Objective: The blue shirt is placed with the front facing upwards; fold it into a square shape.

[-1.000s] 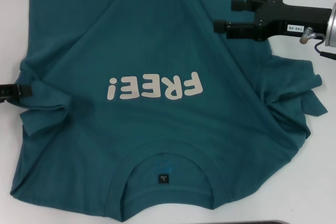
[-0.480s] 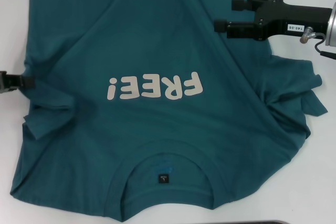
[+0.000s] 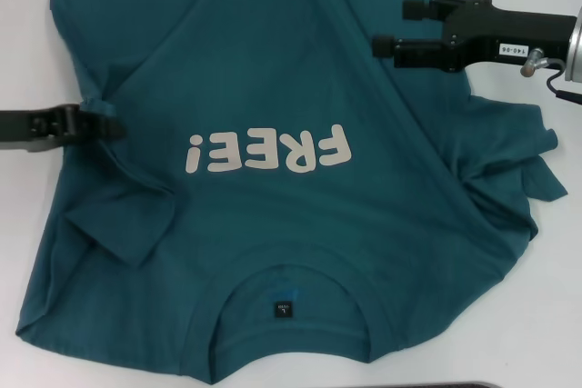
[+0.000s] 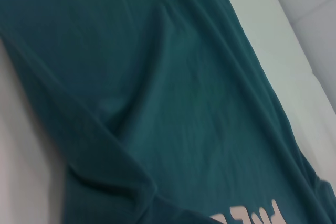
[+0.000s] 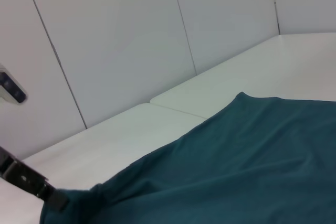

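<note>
Across the white table (image 3: 555, 315) lies the blue shirt (image 3: 273, 61), front up, one garment only, its collar (image 3: 291, 283) with the small dark neck label (image 3: 284, 308) at the near edge and the off-white "FREE!" lettering (image 3: 268, 150) reading upside down in the head view. At the shirt's left edge the left gripper (image 3: 107, 124) has its fingers closed on a bunch of the cloth, and the fabric pulls into folds from that point, with the left sleeve (image 3: 127, 224) doubled over onto the body of the shirt below it. The right gripper (image 3: 393, 26) hangs over the shirt's right side beyond the lettering, its two black fingers held parted with a clear gap between them and nothing in the gap; whether the tips touch the cloth cannot be told. The right sleeve (image 3: 518, 179) lies crumpled at the shirt's right edge, just beside that arm. The left wrist view shows creased teal cloth (image 4: 157, 93) on the pale tabletop (image 4: 21, 161), with part of the lettering at the bottom edge. The right wrist view shows white wall panels (image 5: 115, 40) rising behind the table and the left gripper at the shirt's far edge. Two grippers and one shirt are visible.
</note>
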`<action>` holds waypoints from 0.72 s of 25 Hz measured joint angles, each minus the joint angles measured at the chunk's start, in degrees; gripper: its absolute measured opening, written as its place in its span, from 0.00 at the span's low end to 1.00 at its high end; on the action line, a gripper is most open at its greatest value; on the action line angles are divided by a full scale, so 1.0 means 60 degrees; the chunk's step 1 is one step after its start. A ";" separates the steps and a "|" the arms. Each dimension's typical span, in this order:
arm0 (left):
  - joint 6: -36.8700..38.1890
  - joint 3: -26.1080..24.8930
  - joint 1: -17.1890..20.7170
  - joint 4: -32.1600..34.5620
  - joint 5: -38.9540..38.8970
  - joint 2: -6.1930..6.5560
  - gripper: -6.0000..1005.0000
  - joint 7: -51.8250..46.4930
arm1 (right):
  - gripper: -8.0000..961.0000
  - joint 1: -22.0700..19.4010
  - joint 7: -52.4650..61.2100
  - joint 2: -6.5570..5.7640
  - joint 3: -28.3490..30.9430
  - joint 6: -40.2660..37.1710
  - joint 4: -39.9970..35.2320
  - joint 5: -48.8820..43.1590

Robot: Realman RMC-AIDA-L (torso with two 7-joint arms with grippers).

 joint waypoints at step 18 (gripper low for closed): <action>-0.0230 0.0277 -0.0092 0.0027 -0.0245 -0.0209 0.31 0.0150 | 0.96 -0.0020 -0.0025 -0.0018 -0.0010 -0.0058 -0.0057 -0.0001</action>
